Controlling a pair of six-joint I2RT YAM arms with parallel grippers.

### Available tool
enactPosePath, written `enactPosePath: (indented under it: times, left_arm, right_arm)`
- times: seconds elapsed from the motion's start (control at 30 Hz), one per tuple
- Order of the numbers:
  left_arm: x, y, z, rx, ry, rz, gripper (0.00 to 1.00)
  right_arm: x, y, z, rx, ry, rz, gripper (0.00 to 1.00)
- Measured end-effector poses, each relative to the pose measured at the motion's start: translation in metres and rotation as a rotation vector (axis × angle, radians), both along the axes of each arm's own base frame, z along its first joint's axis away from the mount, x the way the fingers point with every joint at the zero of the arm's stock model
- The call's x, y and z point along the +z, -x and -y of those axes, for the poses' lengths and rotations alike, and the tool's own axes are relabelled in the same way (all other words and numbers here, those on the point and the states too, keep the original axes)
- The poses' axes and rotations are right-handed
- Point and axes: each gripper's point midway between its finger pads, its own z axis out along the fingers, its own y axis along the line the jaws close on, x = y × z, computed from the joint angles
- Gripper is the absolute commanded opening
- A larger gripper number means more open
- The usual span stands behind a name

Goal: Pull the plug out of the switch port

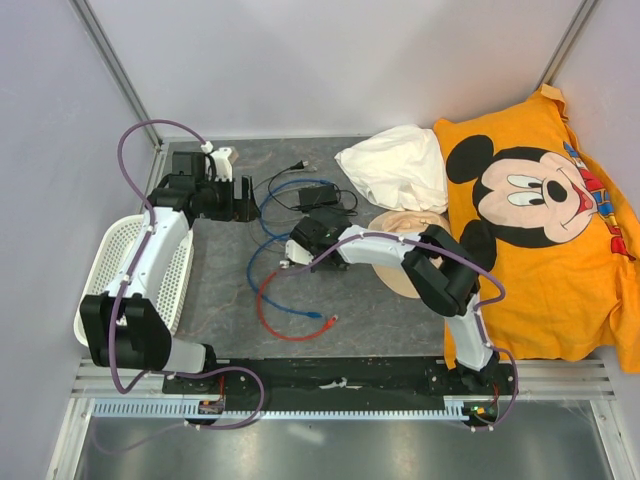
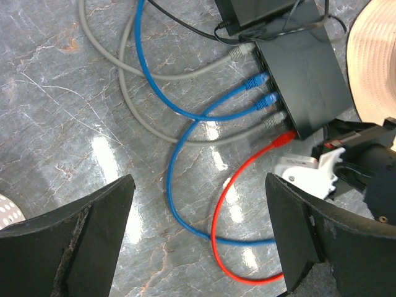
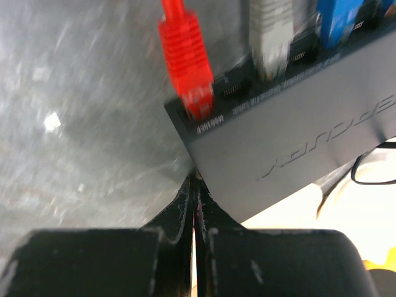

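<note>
The black switch [image 2: 303, 74] lies by the tan hat [image 2: 374, 55]. Its port edge holds several plugs: grey, two blue, grey, and a red plug [image 2: 283, 138] at the near end. In the right wrist view the red plug [image 3: 185, 62] sits in the end port of the switch [image 3: 297, 130]. My right gripper [image 3: 196, 185] is shut and empty, its tips at the switch's corner just below the red plug. In the top view it [image 1: 298, 248] is left of the hat [image 1: 405, 240]. My left gripper [image 2: 198, 247] is open above the table, at the back left [image 1: 243, 200].
A black power brick [image 1: 320, 195] with a thin cord lies behind the switch. Blue cable [image 1: 262, 250] and red cable [image 1: 285, 315] loop over the table. A white basket [image 1: 130, 270] stands at the left. A white cloth [image 1: 395, 165] and an orange shirt [image 1: 540, 200] lie at the right.
</note>
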Motion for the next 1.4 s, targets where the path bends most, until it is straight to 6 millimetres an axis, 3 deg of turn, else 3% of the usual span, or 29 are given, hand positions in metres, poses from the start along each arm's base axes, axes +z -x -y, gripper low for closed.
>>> enactPosePath:
  times: [0.17, 0.37, 0.47, 0.5, 0.57, 0.6, 0.77, 0.87, 0.9, 1.0, 1.1, 1.23, 1.4]
  left_arm:
    - [0.0, -0.001, -0.003, 0.009, 0.0, 0.0, 0.94]
    - [-0.005, -0.006, -0.003, 0.01, 0.0, -0.015, 0.94]
    - [-0.009, -0.011, -0.002, 0.006, 0.005, -0.03, 0.93]
    - [-0.01, -0.013, -0.001, 0.003, 0.009, -0.034, 0.93]
    - [-0.009, -0.021, 0.005, -0.01, 0.034, -0.04, 0.93]
    - [-0.009, -0.026, 0.007, -0.018, 0.048, -0.044, 0.92]
    - [0.004, -0.055, 0.041, -0.153, 0.207, -0.051, 0.9]
    - [0.012, -0.071, 0.061, -0.241, 0.297, -0.035, 0.92]
    - [0.012, -0.074, 0.067, -0.271, 0.326, -0.033, 0.93]
    - [-0.003, -0.08, 0.078, -0.303, 0.367, -0.061, 0.94]
    - [-0.031, -0.083, 0.084, -0.292, 0.387, -0.139, 0.92]
    - [-0.056, -0.089, 0.088, -0.281, 0.389, -0.212, 0.9]
    - [-0.059, -0.086, 0.095, -0.292, 0.392, -0.231, 0.88]
  right_arm:
    - [0.001, -0.014, -0.015, 0.002, -0.012, 0.029, 0.0]
    - [0.002, -0.015, -0.017, 0.001, -0.029, 0.024, 0.0]
    - [0.014, -0.005, -0.019, -0.019, -0.118, -0.053, 0.09]
    - [0.023, -0.002, -0.02, -0.035, -0.165, -0.081, 0.39]
    - [0.053, 0.001, -0.023, -0.097, -0.316, -0.141, 0.74]
    - [0.075, -0.003, -0.023, -0.135, -0.405, -0.151, 0.98]
    - [0.202, -0.069, -0.006, -0.347, -0.811, -0.031, 0.98]
    - [0.238, -0.098, 0.001, -0.395, -0.886, 0.023, 0.98]
    - [0.24, -0.103, 0.0, -0.404, -0.896, 0.025, 0.98]
    - [0.221, -0.116, -0.002, -0.46, -0.88, -0.017, 0.97]
    - [0.175, -0.124, 0.006, -0.552, -0.822, -0.094, 0.89]
    - [0.121, -0.133, 0.024, -0.649, -0.743, -0.183, 0.89]
    - [0.102, -0.14, 0.032, -0.708, -0.712, -0.175, 0.85]
